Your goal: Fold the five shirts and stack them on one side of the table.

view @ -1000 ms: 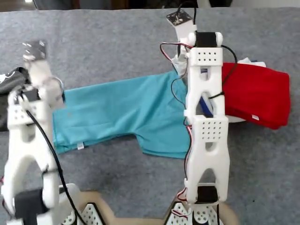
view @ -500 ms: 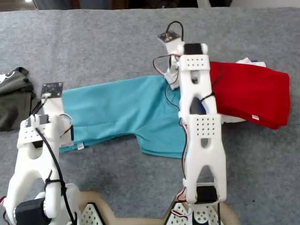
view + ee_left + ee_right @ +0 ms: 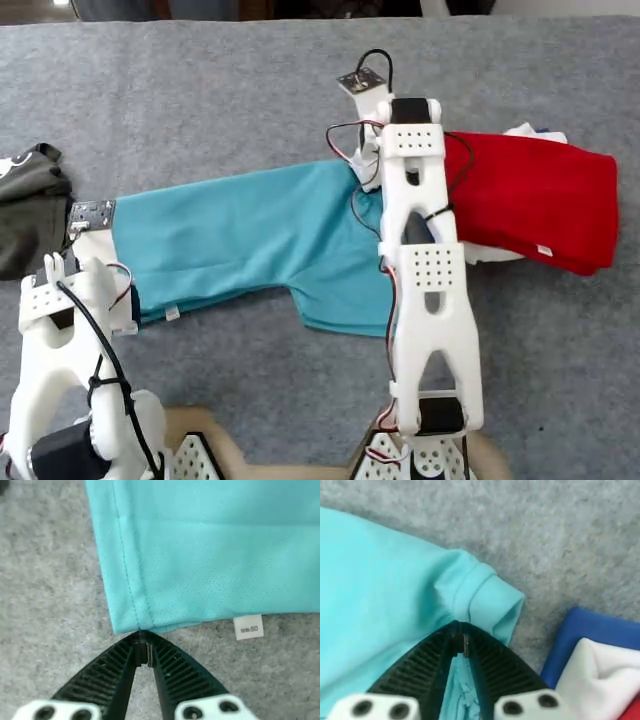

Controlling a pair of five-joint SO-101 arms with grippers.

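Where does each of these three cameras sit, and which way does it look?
High view: fixed above the table, looking down; both white arms show, over the teal shirt and a red shirt.
Left wrist view: on the left arm, looking down along its black jaws at the shirt's hem corner and a white tag.
Right wrist view: on the right arm, looking past its jaws at the shirt's collar end.
All three share the teal shirt.

The high view looks straight down on the grey carpet-like desk (image 3: 220,110), with the arm bases at its near edge. The 2 wrist views each look down along their own arm's jaws, very close to the cloth. All 3 views share the turquoise short-sleeved fabric shirt (image 3: 250,235): the left wrist view at its hem corner (image 3: 125,622), the right at a rolled hemmed edge (image 3: 487,597).
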